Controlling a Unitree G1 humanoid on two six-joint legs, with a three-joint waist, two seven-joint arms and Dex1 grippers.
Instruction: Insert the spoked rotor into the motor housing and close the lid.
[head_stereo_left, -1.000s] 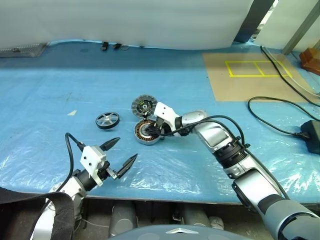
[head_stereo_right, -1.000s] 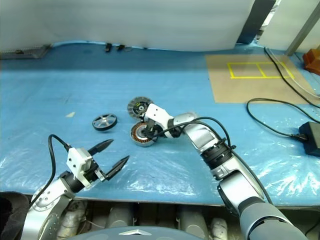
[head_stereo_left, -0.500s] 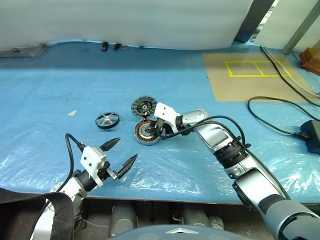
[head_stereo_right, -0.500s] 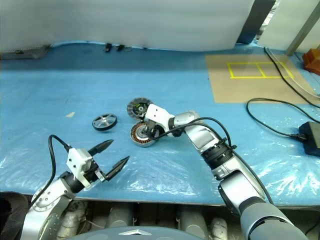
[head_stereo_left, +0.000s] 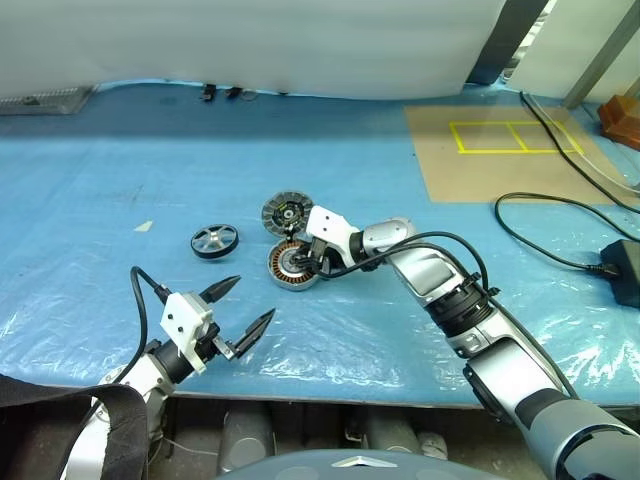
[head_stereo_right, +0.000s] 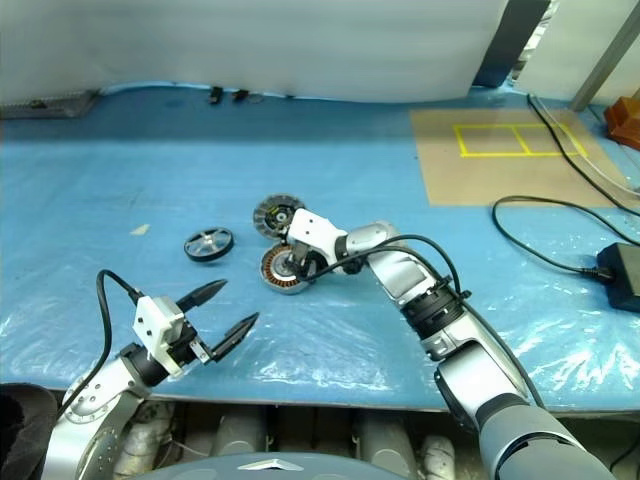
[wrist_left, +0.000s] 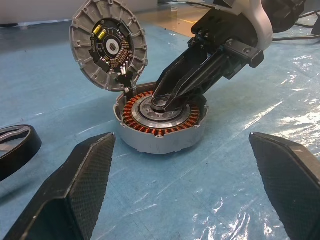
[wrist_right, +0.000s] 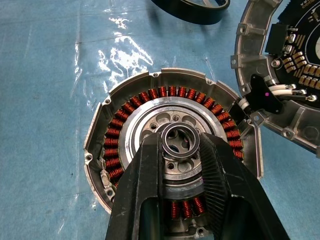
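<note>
R gripper (wrist_right: 182, 150) clamped on motor housing (head_stereo_left: 296, 264) hub mid-tabletop; spoked rotor (head_stereo_left: 215, 240) lies toward the tabletop's left edge, nearer my wide-open L gripper (head_stereo_left: 238, 308).

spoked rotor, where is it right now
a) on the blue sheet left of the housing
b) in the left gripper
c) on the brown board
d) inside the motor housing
a, the spoked rotor lies flat on the blue sheet, apart from the motor housing, whose copper windings are still uncovered.

There is one black wheel (head_stereo_left: 215, 241), one round cup with orange coils (head_stereo_left: 292, 265), one round lid (head_stereo_left: 287, 212), and two grippers (head_stereo_left: 240, 311) (head_stereo_left: 315, 262).
</note>
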